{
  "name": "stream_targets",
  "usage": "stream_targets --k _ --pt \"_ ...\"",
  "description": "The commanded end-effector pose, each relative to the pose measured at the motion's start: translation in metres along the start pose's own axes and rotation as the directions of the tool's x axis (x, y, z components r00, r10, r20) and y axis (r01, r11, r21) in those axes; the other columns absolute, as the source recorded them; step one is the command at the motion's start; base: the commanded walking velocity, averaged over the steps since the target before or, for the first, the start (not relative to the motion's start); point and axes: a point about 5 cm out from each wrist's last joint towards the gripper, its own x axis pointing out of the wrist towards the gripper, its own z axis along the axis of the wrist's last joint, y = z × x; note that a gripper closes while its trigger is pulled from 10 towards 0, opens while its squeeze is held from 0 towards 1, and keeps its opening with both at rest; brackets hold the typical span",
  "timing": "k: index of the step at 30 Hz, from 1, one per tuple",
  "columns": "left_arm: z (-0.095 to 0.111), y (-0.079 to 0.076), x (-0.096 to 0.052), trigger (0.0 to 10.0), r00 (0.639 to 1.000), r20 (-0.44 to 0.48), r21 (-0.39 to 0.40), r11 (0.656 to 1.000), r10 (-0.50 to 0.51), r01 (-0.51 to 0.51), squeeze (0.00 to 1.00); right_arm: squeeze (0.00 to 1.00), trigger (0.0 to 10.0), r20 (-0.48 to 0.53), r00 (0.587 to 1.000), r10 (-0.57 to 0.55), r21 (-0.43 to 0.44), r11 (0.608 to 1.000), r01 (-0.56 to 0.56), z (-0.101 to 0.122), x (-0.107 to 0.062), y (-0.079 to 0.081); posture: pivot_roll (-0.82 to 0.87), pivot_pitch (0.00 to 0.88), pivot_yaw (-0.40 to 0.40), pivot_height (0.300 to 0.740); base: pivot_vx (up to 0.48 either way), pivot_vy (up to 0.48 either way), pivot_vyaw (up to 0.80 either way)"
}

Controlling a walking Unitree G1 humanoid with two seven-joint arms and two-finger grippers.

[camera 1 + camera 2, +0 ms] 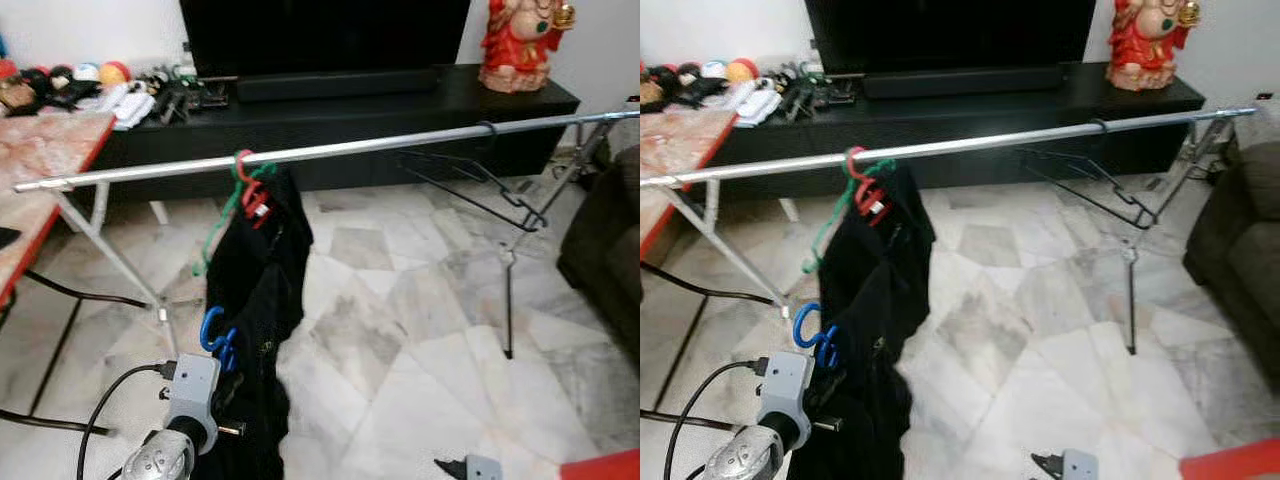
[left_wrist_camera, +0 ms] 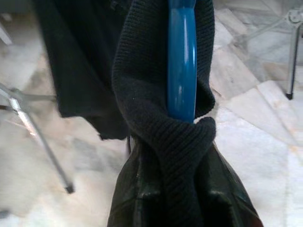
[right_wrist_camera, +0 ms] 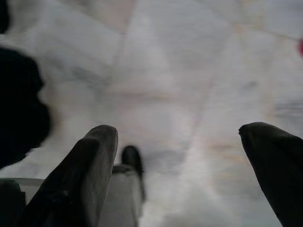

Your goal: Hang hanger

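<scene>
Step in hand: we judge that we are lifting the blue hanger [image 1: 216, 338], loaded with a dark garment [image 1: 255, 330], toward the silver rail [image 1: 330, 149] so that its hook can go over it.

Left tool [image 2: 182, 198]: clenched on the hanger's neck through a fold of knitted fabric; in the wrist view the blue hook rises straight out of the wrapped cloth between our fingers.

Right tool [image 3: 182, 165]: released, fingers spread wide, hanging low over the marble floor [image 1: 420, 330] with nothing in it.

Where the hanger is: below the rail and short of it, just in front of the clothes already hung there, at the lower left of the head views.

How to do it well: we should raise the hook clear above the rail before moving forward, keep its opening facing the rail, then lower it until the rail carries the weight, and only then let go. We would aim for the bare stretch between the red and green hangers [image 1: 247, 180] and the black wire hanger [image 1: 480, 185] farther right, to avoid tangling.

Risk: the cloth bunched around the neck may slip in our grip or snag on the hook.

Look of the hanger: glossy blue plastic with a rounded hook; the garment hides its shoulders.
</scene>
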Motion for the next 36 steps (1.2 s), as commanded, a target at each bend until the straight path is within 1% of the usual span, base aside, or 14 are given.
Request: stream_targets --k 1,6,12,15,16,18,21,22,26,30,31,33,34,36 --pt "0.003 0.005 -0.001 10.0 1.000 0.012 0.014 1.000 0.021 -0.022 0.00 0.00 10.0 -0.010 1.000 0.013 0.001 1.000 -0.013 -0.003 0.000 0.007 -0.01 0.153 0.004 0.740 0.000 -0.465 0.00" --pt "0.002 0.009 -0.002 10.0 0.999 0.012 0.003 0.999 0.052 -0.052 0.00 0.00 10.0 -0.020 1.000 0.011 -0.010 1.000 -0.012 -0.004 0.000 0.006 0.00 0.149 -0.002 0.740 0.000 -0.464 0.00" --pt "0.000 0.009 -0.004 10.0 0.998 0.003 -0.004 0.998 0.069 -0.069 0.00 0.00 10.0 -0.020 1.000 -0.016 0.007 1.000 0.016 -0.003 0.000 -0.002 0.01 0.142 -0.010 0.740 0.000 -0.449 0.00" --pt "-0.003 0.010 -0.005 10.0 0.996 -0.016 0.005 0.997 0.082 -0.082 0.00 0.00 10.0 -0.020 1.000 -0.021 0.008 1.000 0.022 -0.003 0.000 -0.003 0.01 0.141 -0.013 0.740 0.000 0.000 0.00" --pt "-0.009 0.012 -0.007 10.0 0.994 -0.031 -0.035 0.994 0.105 -0.106 0.00 0.00 10.0 -0.022 0.999 -0.024 0.022 0.999 0.024 -0.004 0.000 -0.002 0.01 0.138 -0.015 0.740 0.000 0.000 0.00" --pt "-0.009 0.012 -0.008 10.0 0.994 -0.032 -0.044 0.993 0.108 -0.109 0.00 0.00 10.0 -0.023 0.999 -0.024 0.023 0.999 0.024 -0.004 0.000 -0.002 0.01 0.138 -0.015 0.740 0.000 0.000 0.00" --pt "-0.009 0.016 -0.014 10.0 0.991 -0.018 -0.060 0.989 0.134 -0.135 0.00 0.00 10.0 -0.020 0.999 -0.028 0.031 0.999 0.028 -0.003 0.000 -0.003 0.00 0.129 -0.014 0.740 0.000 0.000 0.00" --pt "-0.008 0.017 -0.016 10.0 0.991 -0.016 -0.058 0.990 0.131 -0.131 0.00 0.00 10.0 -0.020 0.999 -0.027 0.030 0.999 0.028 -0.003 0.000 -0.003 0.00 0.127 -0.014 0.740 0.000 0.000 0.00" --pt "-0.009 0.021 -0.021 10.0 0.991 -0.014 0.020 0.991 0.136 -0.135 0.00 0.00 10.0 -0.021 0.999 -0.027 0.032 0.999 0.027 -0.003 0.000 -0.004 0.01 0.112 -0.017 0.740 0.076 0.000 0.00" --pt "-0.009 0.023 -0.020 10.0 0.988 -0.011 0.016 0.988 0.152 -0.152 0.00 0.00 10.0 -0.026 0.999 -0.028 0.038 0.999 0.028 -0.004 -0.001 -0.004 0.01 0.102 -0.021 0.740 0.380 0.000 0.00" --pt "-0.009 0.022 -0.019 10.0 0.990 -0.012 0.030 0.989 0.143 -0.142 0.00 0.00 10.0 -0.025 0.999 -0.026 0.048 0.998 0.027 -0.004 -0.001 -0.004 0.01 0.099 -0.022 0.740 0.431 0.000 0.00" --pt "-0.010 0.019 -0.017 10.0 0.992 -0.014 0.054 0.991 0.123 -0.122 0.00 0.00 10.0 -0.024 0.999 -0.037 0.124 0.991 0.040 -0.006 -0.001 -0.003 0.01 0.098 -0.021 0.740 0.433 0.000 0.00" --pt "-0.010 0.018 -0.017 10.0 0.992 -0.015 0.037 0.992 0.125 -0.125 0.00 0.00 10.0 -0.026 0.999 -0.045 0.145 0.988 0.048 -0.007 -0.001 -0.003 0.01 0.097 -0.021 0.740 0.439 0.000 0.00" --pt "-0.010 0.017 -0.017 10.0 0.992 -0.015 0.031 0.992 0.125 -0.125 0.00 0.00 10.0 -0.026 0.999 -0.048 0.147 0.988 0.051 -0.007 -0.001 -0.004 0.00 0.096 -0.021 0.740 0.439 0.000 0.00"
